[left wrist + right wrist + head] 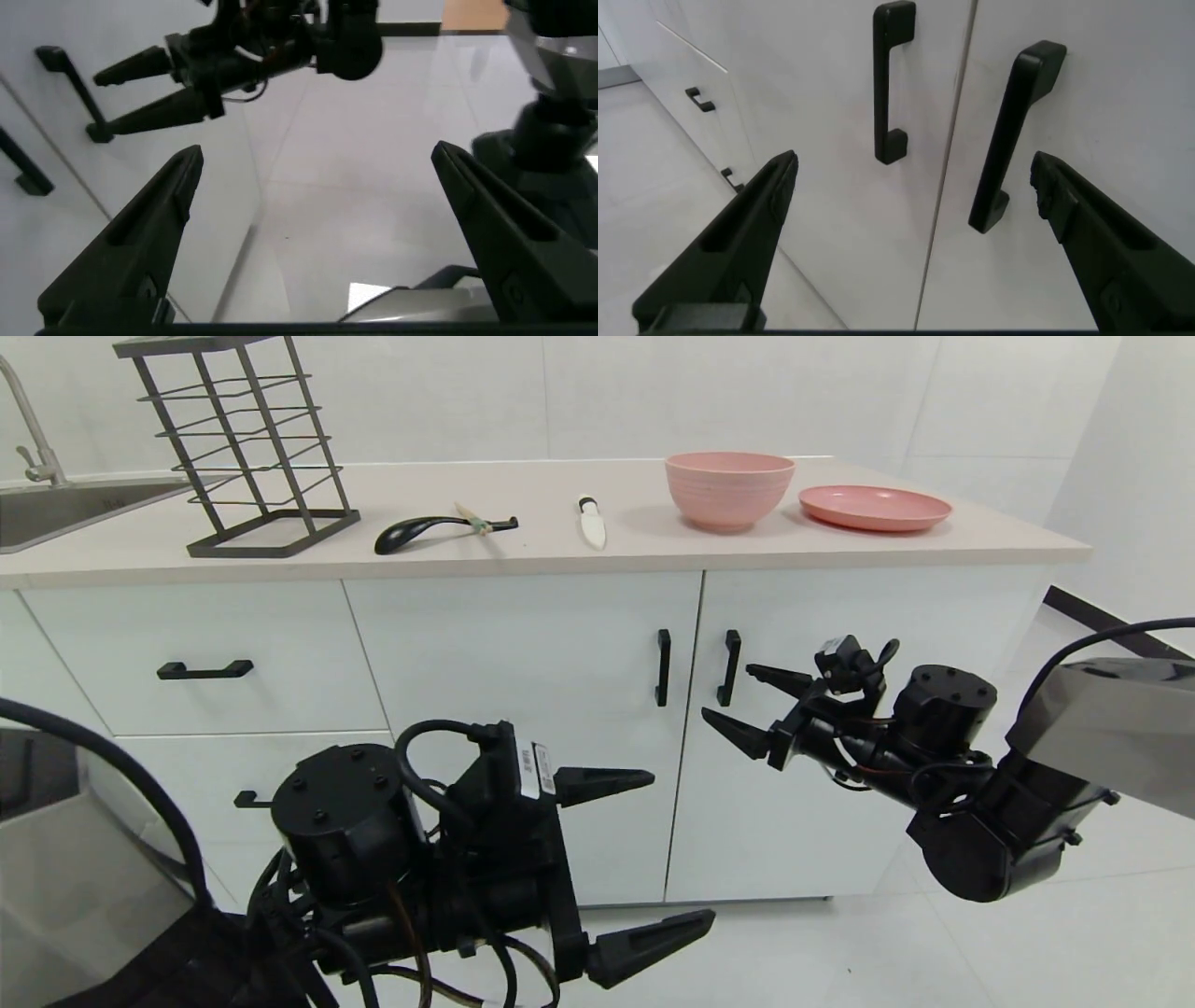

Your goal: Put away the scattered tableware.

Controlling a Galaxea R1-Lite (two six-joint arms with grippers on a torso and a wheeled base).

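On the countertop (pixel 990 549) lie a pink bowl (pixel 728 490), a pink plate (pixel 875 508), a white-bladed knife (pixel 592 523), a black spoon (pixel 411 532) and chopsticks (pixel 474 520) across the spoon's handle. My left gripper (pixel 681 847) (pixel 320 154) hangs open and low in front of the white cabinet, holding nothing. My right gripper (pixel 725 691) (pixel 913 163) is open and empty, pointing at the two black door handles (pixel 892 84) of the middle cabinet doors, a short way off them.
A black wire rack (pixel 247 448) stands at the counter's left, beside a steel sink (pixel 65 509) with a faucet (pixel 33 429). Drawers with black handles (pixel 204 669) are on the cabinet's left. White tiled floor lies below and to the right.
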